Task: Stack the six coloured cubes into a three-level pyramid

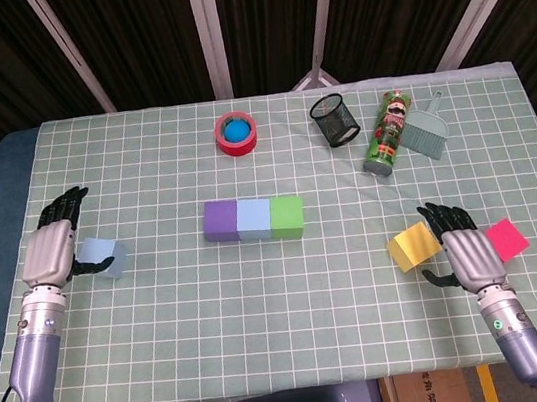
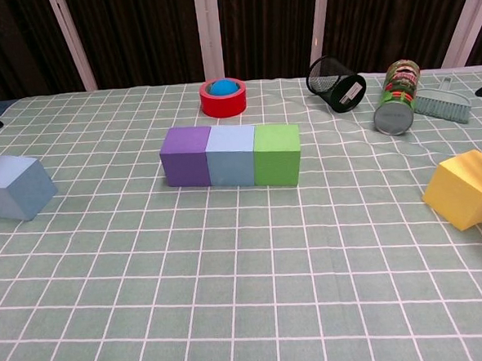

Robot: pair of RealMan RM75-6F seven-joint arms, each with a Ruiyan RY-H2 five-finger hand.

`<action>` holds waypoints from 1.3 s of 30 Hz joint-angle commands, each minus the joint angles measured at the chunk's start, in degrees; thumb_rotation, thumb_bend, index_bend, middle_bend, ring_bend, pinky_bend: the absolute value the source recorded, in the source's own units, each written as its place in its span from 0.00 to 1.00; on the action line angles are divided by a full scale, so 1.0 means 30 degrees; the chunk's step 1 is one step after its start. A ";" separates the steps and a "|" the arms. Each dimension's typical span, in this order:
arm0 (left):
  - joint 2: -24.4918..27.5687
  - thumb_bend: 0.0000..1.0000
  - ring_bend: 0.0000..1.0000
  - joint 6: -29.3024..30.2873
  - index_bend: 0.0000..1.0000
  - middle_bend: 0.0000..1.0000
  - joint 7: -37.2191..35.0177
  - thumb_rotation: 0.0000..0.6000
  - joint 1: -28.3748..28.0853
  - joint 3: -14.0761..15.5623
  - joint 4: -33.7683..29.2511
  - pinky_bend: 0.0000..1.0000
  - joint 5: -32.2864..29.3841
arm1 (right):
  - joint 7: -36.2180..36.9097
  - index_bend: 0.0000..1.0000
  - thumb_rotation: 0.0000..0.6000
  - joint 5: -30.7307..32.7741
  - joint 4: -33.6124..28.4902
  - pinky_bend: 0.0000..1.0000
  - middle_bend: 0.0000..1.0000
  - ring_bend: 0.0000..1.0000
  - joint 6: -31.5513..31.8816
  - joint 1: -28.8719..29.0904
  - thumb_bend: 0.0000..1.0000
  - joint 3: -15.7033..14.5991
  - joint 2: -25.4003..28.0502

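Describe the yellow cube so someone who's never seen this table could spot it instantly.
On the green checked tablecloth, look to the near right, well away from the three-cube row. The yellow cube sits beside the right hand, with the red cube on the hand's other side. It is the only yellow thing there.
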 commanded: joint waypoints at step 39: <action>0.1030 0.10 0.00 0.0810 0.00 0.02 -0.0823 1.00 0.0521 -0.0890 -0.1563 0.00 0.0765 | -0.4560 0.00 1.00 0.3336 0.2204 0.00 0.00 0.01 -0.2370 0.0987 0.27 0.0448 -0.1622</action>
